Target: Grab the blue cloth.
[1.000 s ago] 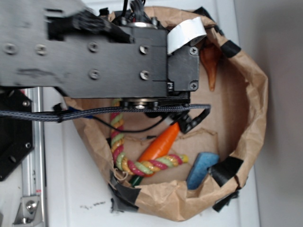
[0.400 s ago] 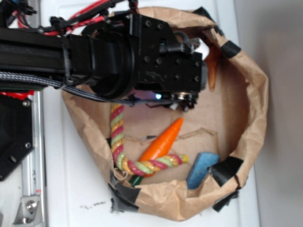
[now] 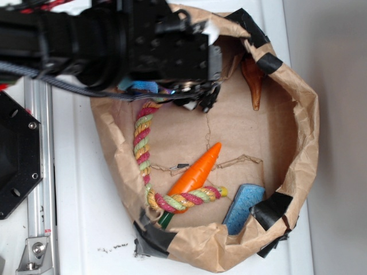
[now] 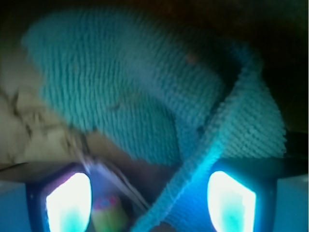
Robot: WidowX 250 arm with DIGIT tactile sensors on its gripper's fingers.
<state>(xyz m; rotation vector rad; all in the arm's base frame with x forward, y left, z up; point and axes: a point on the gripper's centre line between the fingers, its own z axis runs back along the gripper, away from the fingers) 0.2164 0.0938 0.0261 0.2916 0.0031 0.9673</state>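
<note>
The claw (image 4: 149,193) stands open, its lit fingers (image 4: 67,203) apart beneath the blue cloth (image 4: 140,92), clasping nothing that I can see. The exterior view shows only a blue scrap (image 3: 140,87) under the arm, inside the paper bag (image 3: 298,143).

One crumpled brown paper bag (image 3: 304,132) with black tape patches lay open. Inside it were one orange plastic carrot (image 3: 196,175), one braided multicolour rope toy (image 3: 143,152), one blue rectangular sponge block (image 3: 242,206) and one amber-orange pointed plastic piece (image 3: 253,80). One knitted blue cloth (image 4: 145,96) filled the wrist view; a sliver (image 3: 140,86) showed under one black robot arm (image 3: 114,43).
</note>
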